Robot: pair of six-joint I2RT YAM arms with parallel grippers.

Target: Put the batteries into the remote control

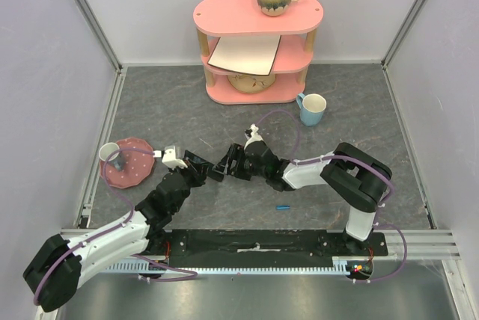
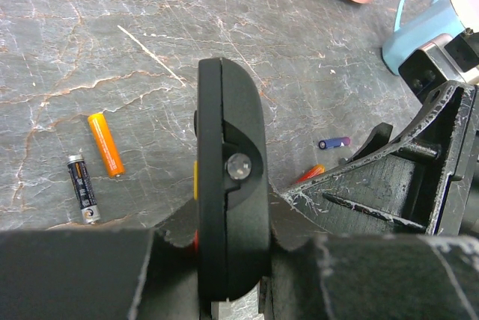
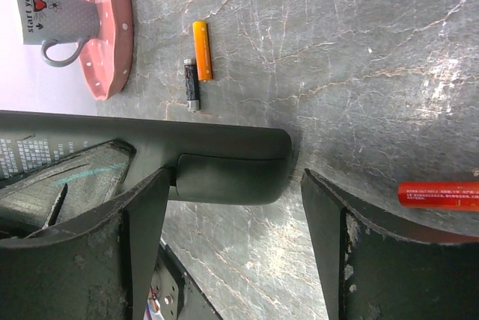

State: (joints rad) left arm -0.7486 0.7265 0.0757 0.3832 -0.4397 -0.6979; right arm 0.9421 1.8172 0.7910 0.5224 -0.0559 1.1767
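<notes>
The overhead view shows the two grippers meeting mid-table, but the dark remote between them is hard to pick out there. The left wrist view shows it plainly: the remote control [image 2: 228, 185] stands on edge, and the left gripper [image 2: 232, 234] is clamped on it from both sides. The remote's free end points at the right gripper [image 3: 236, 182]. The right wrist view shows that gripper's jaws spread wide. The remote's rounded end reaches into the gap just beside one finger [image 3: 142, 215] and well apart from the other.

The wrist views show the batteries, four in all. An orange battery [image 3: 201, 49] and a black battery [image 3: 192, 83] lie side by side on the table [image 1: 359, 148], left of the remote, near the pink plate [image 3: 112, 43]. A red battery [image 3: 441, 194] lies by the right gripper's outer finger. A purple battery [image 2: 334, 142] with a pale end lies just past it, though it is too small to read with certainty.

The overhead view shows the purple battery as a bright blue cylinder [image 1: 282, 206], on the table near the right arm's base.

There are three mugs. One stands on the pink shelf [image 1: 224, 13], a blue mug [image 1: 312, 108] stands to its right, and one stands on the plate.
</notes>
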